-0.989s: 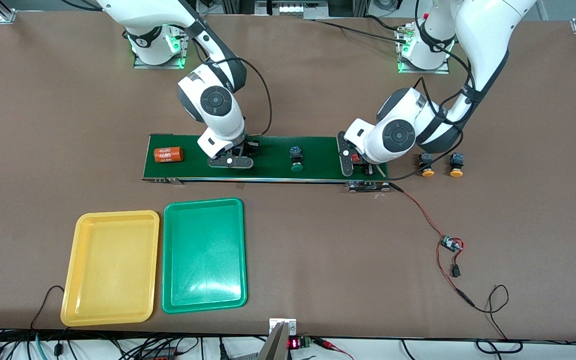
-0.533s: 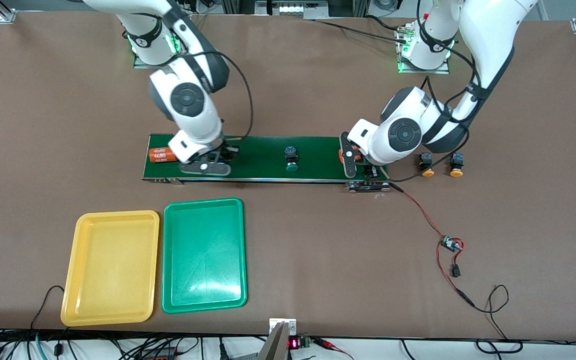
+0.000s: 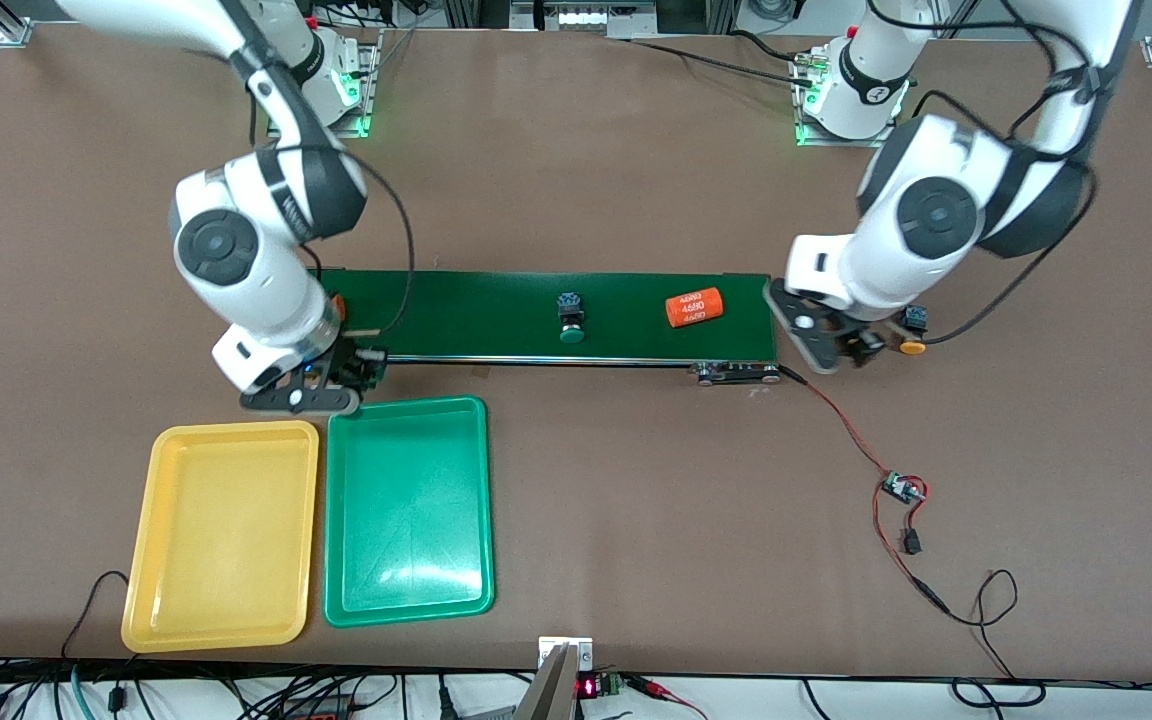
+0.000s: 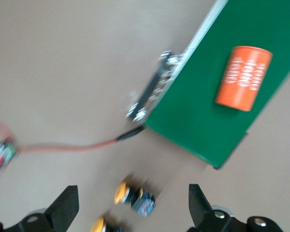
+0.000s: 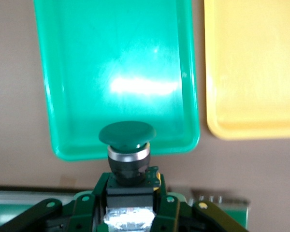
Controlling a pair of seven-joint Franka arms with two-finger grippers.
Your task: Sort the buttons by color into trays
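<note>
Conveyor belt [image 3: 536, 315] across mid-table; green tray [image 3: 406, 510] and yellow tray [image 3: 221, 535] side by side, nearer the front camera.

Right gripper [image 3: 321, 385] clamped on green-capped button [image 5: 127, 137], over bare table just short of green tray's rim; cap points trayward, open floor ahead.

Left gripper [image 3: 836, 345] jaws wide, empty, above two yellow-capped buttons [image 4: 135, 198], probably centred.

Second green button [image 3: 569, 318] and orange cylinder [image 3: 694, 307] on belt.

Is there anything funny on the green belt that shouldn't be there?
Yes. An orange cylinder printed 4680 lies on its side on the conveyor belt, toward the left arm's end. It isn't a button, so it fits neither tray. A green button sits mid-belt.
</note>
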